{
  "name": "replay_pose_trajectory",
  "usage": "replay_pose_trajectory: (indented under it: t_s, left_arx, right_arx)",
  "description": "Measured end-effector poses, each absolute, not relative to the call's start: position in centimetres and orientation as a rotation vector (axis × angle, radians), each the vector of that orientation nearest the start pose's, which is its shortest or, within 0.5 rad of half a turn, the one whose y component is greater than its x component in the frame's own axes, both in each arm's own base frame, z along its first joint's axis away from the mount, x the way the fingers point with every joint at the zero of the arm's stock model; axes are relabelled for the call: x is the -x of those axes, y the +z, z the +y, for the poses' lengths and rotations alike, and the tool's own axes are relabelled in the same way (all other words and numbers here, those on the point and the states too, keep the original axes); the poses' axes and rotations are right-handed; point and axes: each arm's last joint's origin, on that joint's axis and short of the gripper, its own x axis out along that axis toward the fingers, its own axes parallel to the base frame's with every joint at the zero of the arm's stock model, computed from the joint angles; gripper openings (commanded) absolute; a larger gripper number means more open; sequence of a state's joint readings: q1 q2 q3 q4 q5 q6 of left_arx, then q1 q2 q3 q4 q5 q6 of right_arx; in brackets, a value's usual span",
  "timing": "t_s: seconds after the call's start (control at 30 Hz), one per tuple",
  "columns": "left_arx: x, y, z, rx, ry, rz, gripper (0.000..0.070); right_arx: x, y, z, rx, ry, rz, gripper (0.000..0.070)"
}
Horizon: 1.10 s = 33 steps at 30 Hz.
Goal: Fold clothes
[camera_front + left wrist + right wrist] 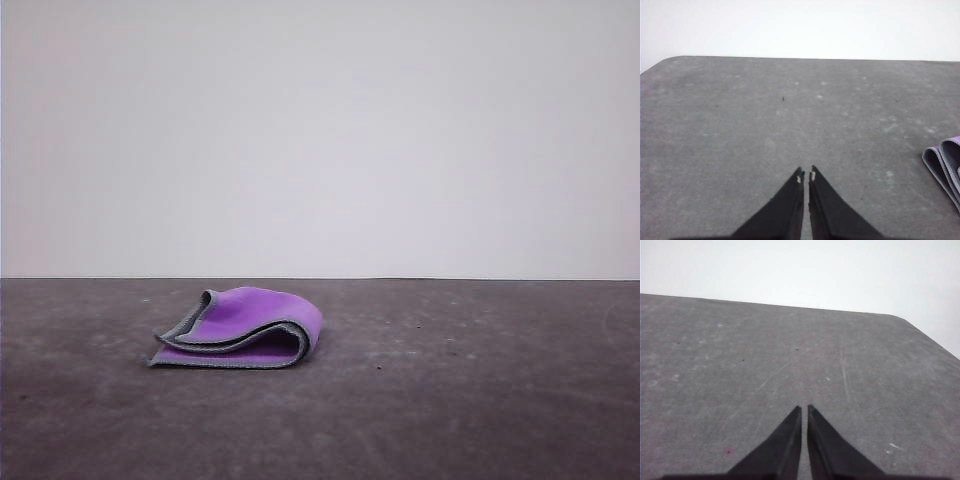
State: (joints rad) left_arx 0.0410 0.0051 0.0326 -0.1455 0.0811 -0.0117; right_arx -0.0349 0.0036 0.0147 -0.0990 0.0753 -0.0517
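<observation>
- The cloth (243, 330) is seen lying on the desk (480, 400), left of centre in the front view, folded over on itself with the purple face outward and the light grey edging showing along the layered edges.
- In the left wrist view, a corner of the folded cloth is caught at the frame's edge, so the fabric is judged to lie just beside the left tool (806, 176) but not touching it.
- The left tool is seen with its two dark fingers brought together, nothing held between them; only a thin slit is left.
- The right tool (804, 410) is likewise seen closed on nothing, above bare desk.
- The cloth is judged light, soft and limp: its upper layer bulges in a rounded loop at the right instead of lying flat, so it is expected to sag and shift when lifted.
- A hold is best taken at the stitched edging near a free corner on the left side, where the layers are parted and a finger can be slipped under.
- The desk is dark grey, matte, scuffed and flecked with pale marks; some friction is expected.
- A plain, pale wall is seen behind the desk.
</observation>
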Motion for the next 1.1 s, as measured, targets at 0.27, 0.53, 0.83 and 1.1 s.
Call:
replay_pose_trajectory:
  t_s: [0.27, 0.53, 0.83, 1.1]
  left_arx:
    - [-9.52, 16.02, 0.16, 0.019, -0.039, 0.118, 0.0]
    - [-9.52, 16.02, 0.16, 0.019, -0.039, 0.118, 0.0]
    - [-9.52, 16.02, 0.16, 0.019, -0.039, 0.118, 0.0]
    - [-9.52, 16.02, 0.16, 0.019, -0.039, 0.118, 0.0]
  right_arx:
    - [-9.64, 15.87, -0.55, 0.053, -0.108, 0.091, 0.0016]
    - [-9.64, 15.87, -0.55, 0.053, -0.108, 0.091, 0.0016]
    - [-9.64, 15.87, -0.55, 0.053, -0.108, 0.091, 0.0016]
    - [-9.64, 15.87, -0.55, 0.053, -0.108, 0.091, 0.0016]
